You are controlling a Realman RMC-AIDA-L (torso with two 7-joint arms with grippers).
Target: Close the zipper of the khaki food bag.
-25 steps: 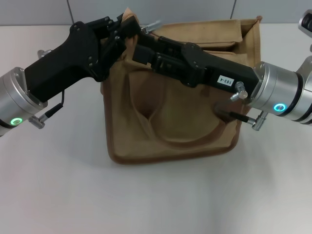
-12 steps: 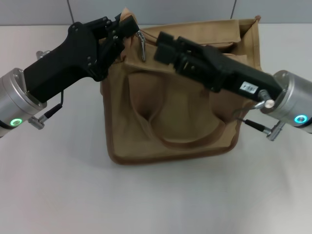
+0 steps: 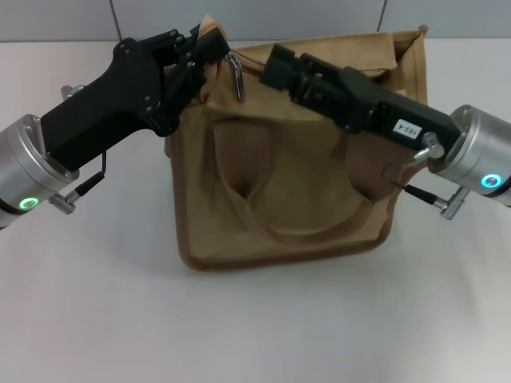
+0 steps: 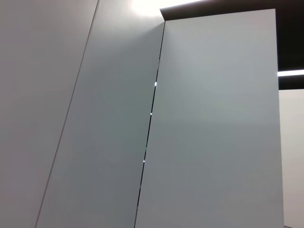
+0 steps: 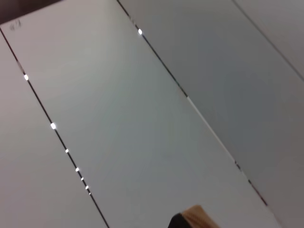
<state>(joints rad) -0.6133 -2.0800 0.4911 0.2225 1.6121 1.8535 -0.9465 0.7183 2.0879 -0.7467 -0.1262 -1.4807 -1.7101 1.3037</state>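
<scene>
The khaki food bag (image 3: 303,183) stands upright in the middle of the white table in the head view. My left gripper (image 3: 206,46) is shut on the bag's top left corner, and tan fabric sticks up between its fingers. The zipper's silver pull tab (image 3: 237,77) hangs loose just right of that corner. My right gripper (image 3: 276,65) hovers over the bag's top edge, a little right of the pull tab and apart from it. The zipper line is mostly hidden behind the right gripper. A tan scrap of the bag (image 5: 197,214) shows in the right wrist view.
The white table (image 3: 96,303) spreads around the bag. The bag's front handle (image 3: 319,233) droops down its front face. The left wrist view shows only grey wall panels (image 4: 199,123). The right wrist view shows mostly panels too (image 5: 142,118).
My right gripper has drawn back to the right from the top left corner. The pull tab, raised a second ago, now hangs down. My left gripper has kept its hold.
</scene>
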